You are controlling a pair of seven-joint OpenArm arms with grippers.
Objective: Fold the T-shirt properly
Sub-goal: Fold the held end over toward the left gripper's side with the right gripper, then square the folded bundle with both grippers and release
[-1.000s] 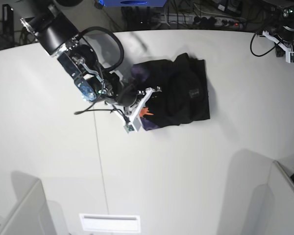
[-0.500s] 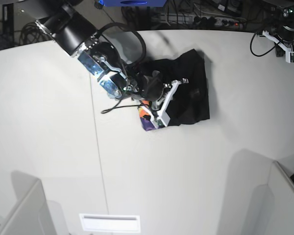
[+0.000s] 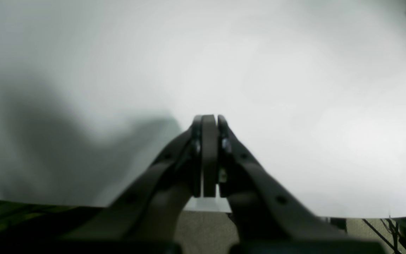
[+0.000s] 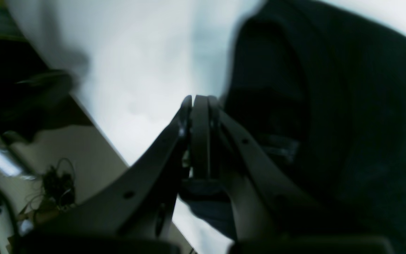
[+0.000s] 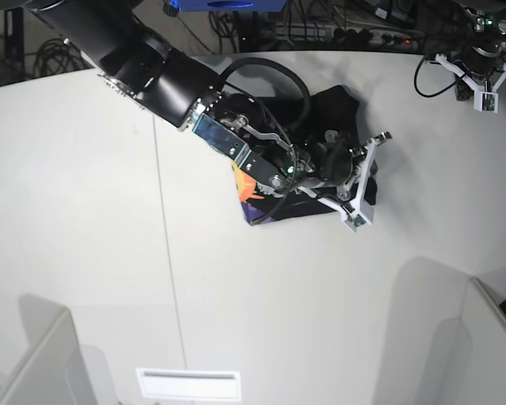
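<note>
White tabletop (image 5: 84,219) under bright light, cables and power strips along far edge. T-shirt (image 5: 308,181) bunched into dark heap right of table centre, orange and purple print showing at its lower left corner. Right gripper (image 5: 364,173) reaching across heap from left side of base view, tips at heap's right edge, arm lying over cloth. Right wrist view: right gripper (image 4: 200,106) with jaws pressed together, black cloth (image 4: 330,123) filling frame just right of and below tips, bare table to left; pinch on fabric impossible to confirm through blur. Left gripper (image 5: 481,80) starting to move left at table's far right corner, well apart from shirt. Left wrist view: left gripper (image 3: 208,121) jaws pressed together over bare white surface, nothing between them
</note>
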